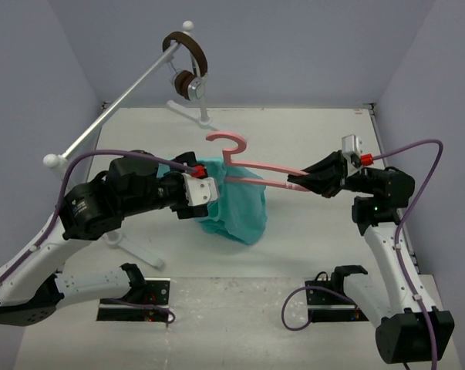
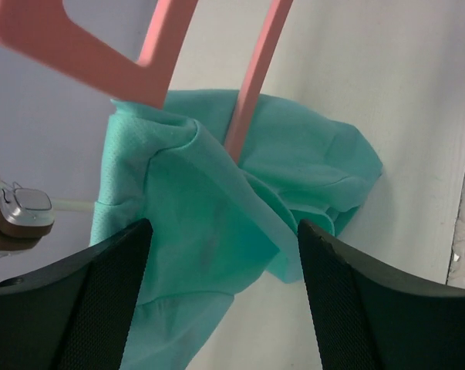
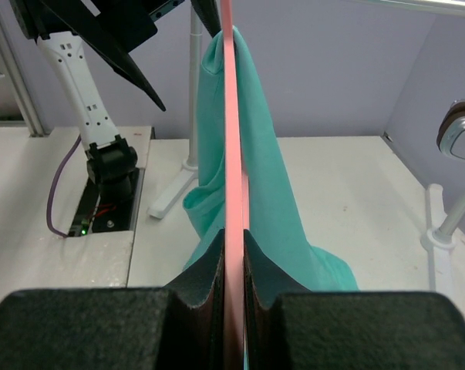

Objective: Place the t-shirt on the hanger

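with the right gripper point(image 1: 309, 183), clamps the hanger point(image 1: 263, 166) by one shoulder end, jaws shut tight on the pink bar, seen edge-on in the right wrist view. holds it off the table point(image 1: 317, 131), long axis running right to left across the middle, hook toward the far wall.

carries the t-shirt point(image 1: 236, 208) on the free left half only: bunched over that far end, tail hanging down to the table or just above it; cannot tell which. in the left wrist view, shows one pink bar running into a fold of the teal cloth; cannot tell whether through the neck or merely under a drape.

with the left gripper point(image 1: 205, 190), hovers just beside the bunched end, jaws spread wide, cloth between and beyond the fingers point(image 2: 101, 301), pinched by neither. sits well clear of the rail stand point(image 1: 116, 100) and the headphones point(image 1: 187, 73) at the far left.

turns, by this reading, on one line: shirt straight ahead of the left jaws, at the open end of the hanger's axis, far nearer the left arm than the right. likely calls for closing on an edge of cloth and drawing it along the bar toward the right gripper, never across it. risks, with any sideways pull, levering the thin bar in the right jaws or sliding the shirt off the free end.
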You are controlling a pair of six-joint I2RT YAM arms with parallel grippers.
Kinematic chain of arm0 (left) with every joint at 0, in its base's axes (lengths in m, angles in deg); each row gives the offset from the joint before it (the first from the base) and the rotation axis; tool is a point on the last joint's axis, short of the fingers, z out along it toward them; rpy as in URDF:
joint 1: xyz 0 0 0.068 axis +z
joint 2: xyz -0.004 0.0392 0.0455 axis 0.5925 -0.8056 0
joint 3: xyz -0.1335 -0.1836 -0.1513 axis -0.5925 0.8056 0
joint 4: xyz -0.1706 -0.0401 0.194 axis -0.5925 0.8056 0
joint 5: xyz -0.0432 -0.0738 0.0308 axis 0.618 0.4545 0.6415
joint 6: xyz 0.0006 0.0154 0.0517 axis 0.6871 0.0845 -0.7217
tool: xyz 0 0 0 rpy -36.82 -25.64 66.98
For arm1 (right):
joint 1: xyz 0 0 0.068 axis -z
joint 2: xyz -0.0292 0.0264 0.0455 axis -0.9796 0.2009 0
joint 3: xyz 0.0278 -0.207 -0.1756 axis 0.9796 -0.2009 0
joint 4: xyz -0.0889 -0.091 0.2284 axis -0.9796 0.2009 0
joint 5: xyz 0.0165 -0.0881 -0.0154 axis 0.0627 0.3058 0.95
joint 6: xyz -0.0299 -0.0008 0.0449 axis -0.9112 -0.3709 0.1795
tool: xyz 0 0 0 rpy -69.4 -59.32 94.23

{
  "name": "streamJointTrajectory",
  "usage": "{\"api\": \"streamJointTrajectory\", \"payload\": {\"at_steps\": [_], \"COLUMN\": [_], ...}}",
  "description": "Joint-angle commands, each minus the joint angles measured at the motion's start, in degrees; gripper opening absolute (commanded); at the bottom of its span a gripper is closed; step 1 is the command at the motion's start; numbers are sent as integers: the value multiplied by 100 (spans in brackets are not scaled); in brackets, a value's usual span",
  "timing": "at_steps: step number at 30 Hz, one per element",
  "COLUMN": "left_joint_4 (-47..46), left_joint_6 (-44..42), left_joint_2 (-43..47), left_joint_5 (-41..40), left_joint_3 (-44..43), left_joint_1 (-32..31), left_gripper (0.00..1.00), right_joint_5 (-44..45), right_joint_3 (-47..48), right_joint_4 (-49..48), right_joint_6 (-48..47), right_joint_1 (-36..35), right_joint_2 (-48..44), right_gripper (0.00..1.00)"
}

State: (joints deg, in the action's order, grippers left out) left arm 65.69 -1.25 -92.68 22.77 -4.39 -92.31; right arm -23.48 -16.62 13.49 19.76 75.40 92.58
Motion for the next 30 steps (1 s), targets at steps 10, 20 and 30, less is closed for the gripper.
{"api": "streamJointTrajectory", "payload": {"at_steps": [10,20,30], "left_joint_4": [-679,-295,-363], "left_joint_6": [135,-195,-91], "left_joint_2": [718,302,232], "left_joint_5": [-953,-29,162], "left_joint_3": [-132,-101,216], "left_joint_1": [3,7,14], "left_gripper": [92,76,0], "right_joint_5": [-406,-568,-690], "right_joint_3": [413,517,644], "right_joint_4": [-403,-401,-399], "right_joint_6": [183,271,309], "right_joint_1": [16,20,11], "right_joint_2": [52,35,-62], "right_gripper": [0,0,0]}}
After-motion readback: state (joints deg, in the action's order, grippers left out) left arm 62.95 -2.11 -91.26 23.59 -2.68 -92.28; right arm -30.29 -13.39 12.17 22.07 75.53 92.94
